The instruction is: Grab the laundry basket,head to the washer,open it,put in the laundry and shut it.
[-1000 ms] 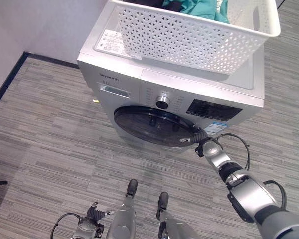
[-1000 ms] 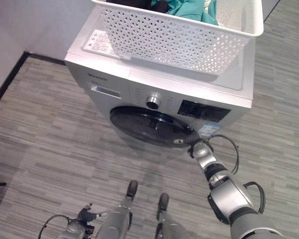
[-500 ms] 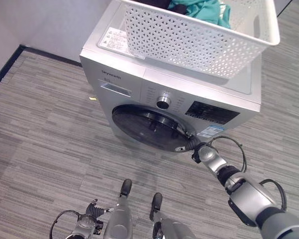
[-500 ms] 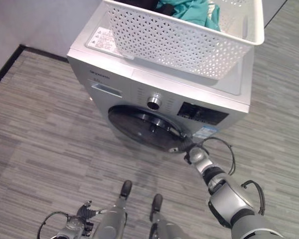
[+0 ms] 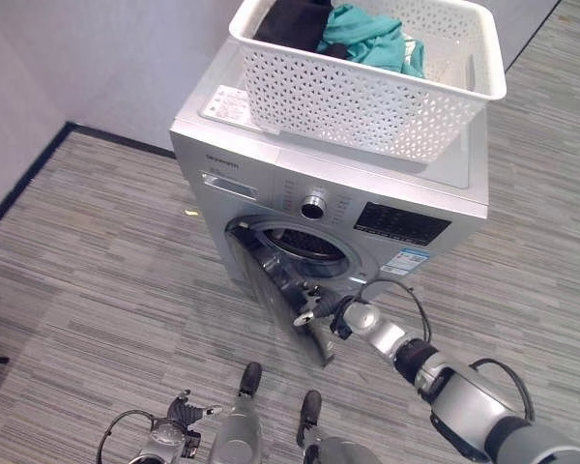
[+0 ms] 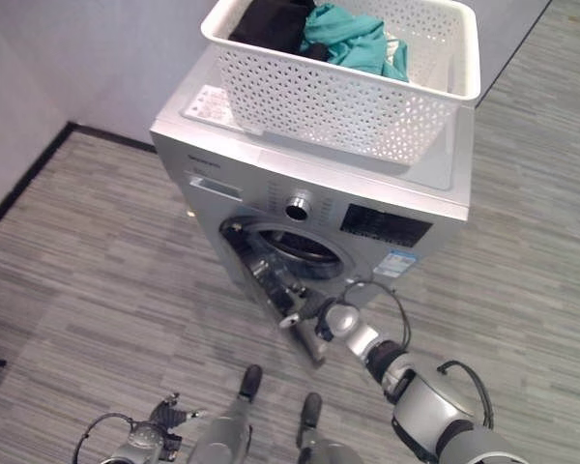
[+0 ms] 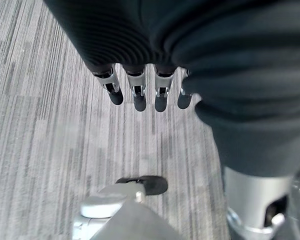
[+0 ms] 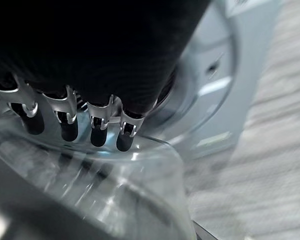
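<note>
My right hand (image 5: 321, 311), fingers hooked on the washer door (image 5: 275, 288), has swung it open from shut, so the laundry (image 5: 367, 34) can go in; left hand (image 7: 140, 92) hangs relaxed.

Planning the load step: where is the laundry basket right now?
In the left eye view the white laundry basket sits on top of the washer, toward its back, holding dark and teal clothes, above the open door.
</note>
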